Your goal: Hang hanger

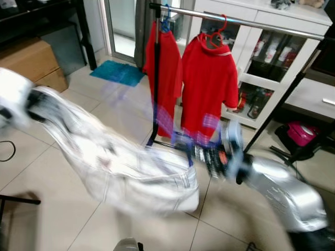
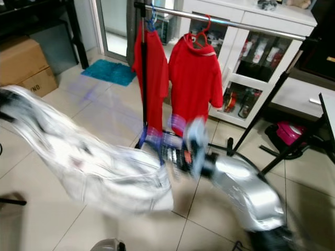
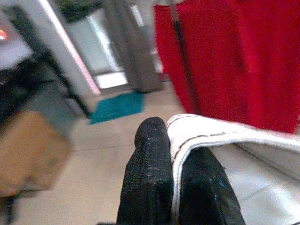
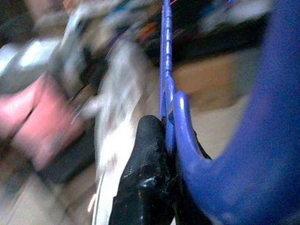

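I've got the white garment (image 1: pixel 131 172) stretched low between my arms, in front of the clothes rail (image 1: pixel 246 22). My left gripper (image 3: pixel 176 183) has its jaws clamped on the garment's stitched hem. My right gripper (image 4: pixel 161 154) has its jaws pinched on the blue hanger (image 4: pixel 225 140) at the base of its hook. Two red shirts (image 1: pixel 209 83) hang on the rail already (everything's blurry from motion). Mine isn't up yet: the hook has to be lifted and set over the bar.

Pale tiled floor (image 1: pixel 47 209) with teal mat (image 1: pixel 118 72), cardboard box (image 1: pixel 31 63).
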Controlling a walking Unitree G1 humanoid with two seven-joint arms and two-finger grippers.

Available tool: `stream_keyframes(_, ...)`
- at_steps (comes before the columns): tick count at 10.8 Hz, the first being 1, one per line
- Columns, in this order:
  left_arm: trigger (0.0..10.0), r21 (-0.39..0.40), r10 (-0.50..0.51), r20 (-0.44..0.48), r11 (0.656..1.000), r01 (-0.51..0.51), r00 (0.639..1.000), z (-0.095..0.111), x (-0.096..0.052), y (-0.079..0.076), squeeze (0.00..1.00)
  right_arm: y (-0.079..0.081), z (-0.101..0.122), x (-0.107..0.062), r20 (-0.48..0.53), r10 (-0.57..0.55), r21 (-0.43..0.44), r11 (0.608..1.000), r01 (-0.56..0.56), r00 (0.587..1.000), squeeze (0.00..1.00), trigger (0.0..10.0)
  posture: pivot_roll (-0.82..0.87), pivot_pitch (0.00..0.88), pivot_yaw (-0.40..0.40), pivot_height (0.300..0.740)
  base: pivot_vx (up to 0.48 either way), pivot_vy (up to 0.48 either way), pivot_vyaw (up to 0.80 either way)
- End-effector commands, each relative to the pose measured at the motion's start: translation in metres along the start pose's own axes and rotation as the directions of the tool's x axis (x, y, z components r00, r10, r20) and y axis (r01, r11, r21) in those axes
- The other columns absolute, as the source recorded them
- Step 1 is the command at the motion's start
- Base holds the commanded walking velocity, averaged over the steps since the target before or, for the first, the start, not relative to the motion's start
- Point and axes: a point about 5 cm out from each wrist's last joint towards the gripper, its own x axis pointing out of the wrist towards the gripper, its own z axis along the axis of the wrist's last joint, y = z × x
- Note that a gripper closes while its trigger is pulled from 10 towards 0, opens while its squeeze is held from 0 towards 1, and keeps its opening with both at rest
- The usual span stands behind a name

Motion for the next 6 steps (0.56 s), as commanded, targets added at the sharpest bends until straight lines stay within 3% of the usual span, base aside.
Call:
stream_keyframes(1,0.0,-0.005,-0.081,0.06,0.997,0.082,0.995,0.01,0.011,-0.023,0.0,-0.008,0.014,0.002,0.092,-0.09,0.017,0.996,0.089,0.992,0.0,0.0,0.03,0.0,-0.039,0.74,0.0,0.0,0.0)
stream_keyframes(2,0.0,-0.048,-0.142,0.106,0.988,0.148,0.984,0.013,0.023,-0.057,0.0,-0.011,0.026,0.01,0.244,-0.184,0.136,0.979,0.155,0.952,0.0,0.0,0.03,0.0,-0.033,0.74,0.0,0.0,0.0)
stream_keyframes(3,0.0,-0.084,-0.148,0.133,0.983,0.16,0.98,0.016,0.027,-0.075,0.0,-0.019,0.033,0.011,0.326,-0.301,0.225,0.945,0.236,0.896,0.0,0.0,0.02,0.0,-0.027,0.74,0.0,0.0,0.0)
stream_keyframes(4,0.0,-0.154,-0.121,0.174,0.977,0.148,0.977,0.018,0.026,-0.09,0.0,-0.036,0.027,0.003,0.286,-0.474,0.211,0.879,0.428,0.833,0.0,0.0,0.02,0.0,-0.024,0.74,0.0,0.0,0.0)
stream_keyframes(5,0.0,-0.224,-0.054,0.17,0.97,0.092,0.984,0.016,0.021,-0.096,0.0,-0.043,0.017,-0.003,0.201,-0.561,0.156,0.827,0.54,0.803,0.0,10.0,0.01,0.0,-0.026,0.74,0.0,0.0,0.0)
stream_keyframes(6,6.5,-0.348,0.099,0.1,0.936,-0.058,0.99,-0.001,0.007,-0.104,0.0,-0.039,-0.005,-0.016,0.069,-0.611,0.024,0.791,0.611,0.789,0.0,10.0,0.0,0.009,-0.041,0.74,0.0,0.0,0.0)
